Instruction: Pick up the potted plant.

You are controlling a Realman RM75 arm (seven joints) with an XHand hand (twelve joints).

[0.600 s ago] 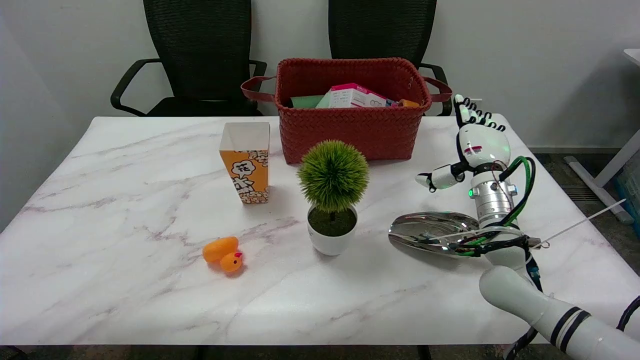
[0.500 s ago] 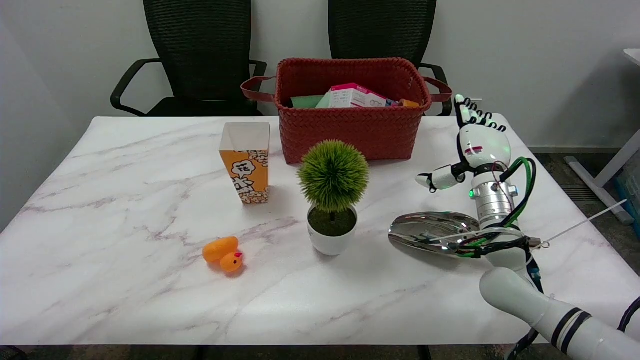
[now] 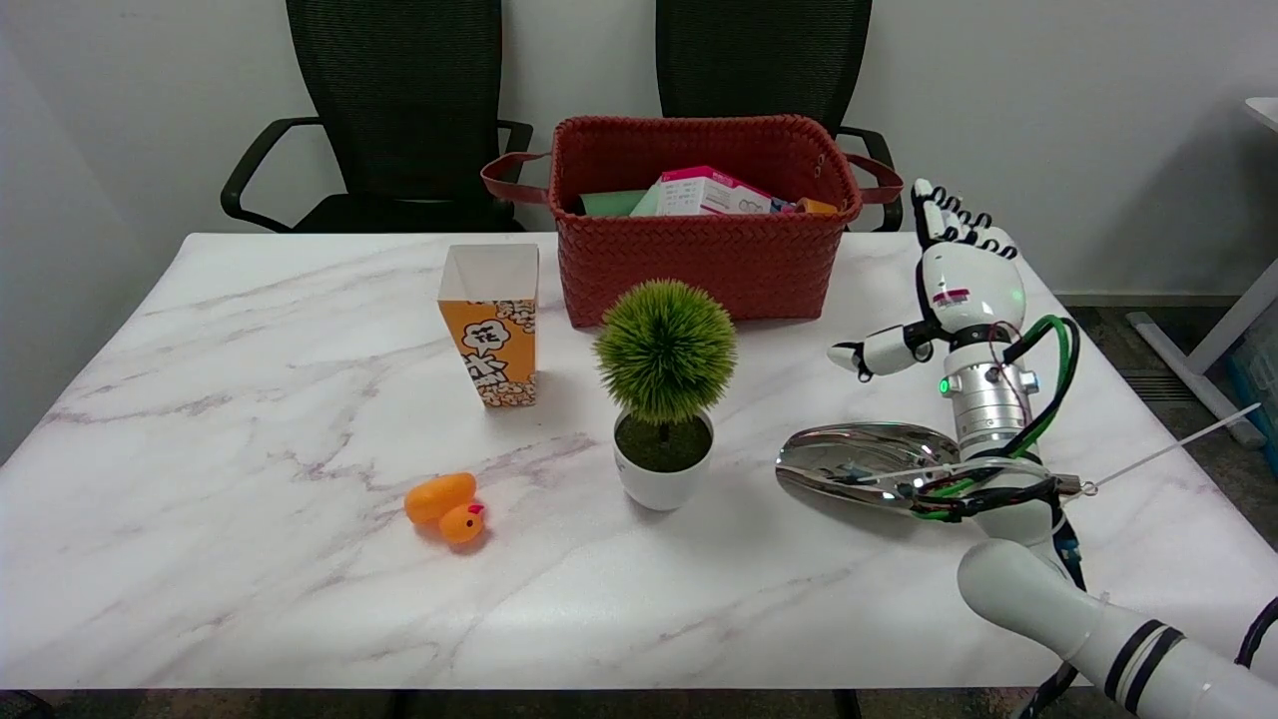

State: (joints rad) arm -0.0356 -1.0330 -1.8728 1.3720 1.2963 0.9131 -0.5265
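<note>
The potted plant [image 3: 663,391], a round green tuft in a small white pot, stands upright near the middle of the marble table [image 3: 250,330]. My right hand [image 3: 954,285] hovers well to the plant's right, above the table's right side. Its fingers point up and away, the thumb sticks out to the left, and nothing is in it. A wide stretch of bare table separates the hand from the plant.
A red woven basket [image 3: 699,255] with boxes inside stands just behind the plant. An orange popcorn box [image 3: 489,325] is to the plant's left, a small orange toy duck [image 3: 446,507] lies front left. A shiny metal scoop [image 3: 861,464] lies between plant and arm.
My right hand has risen slightly and shifted a little to the right. The plant and the other things have not moved.
</note>
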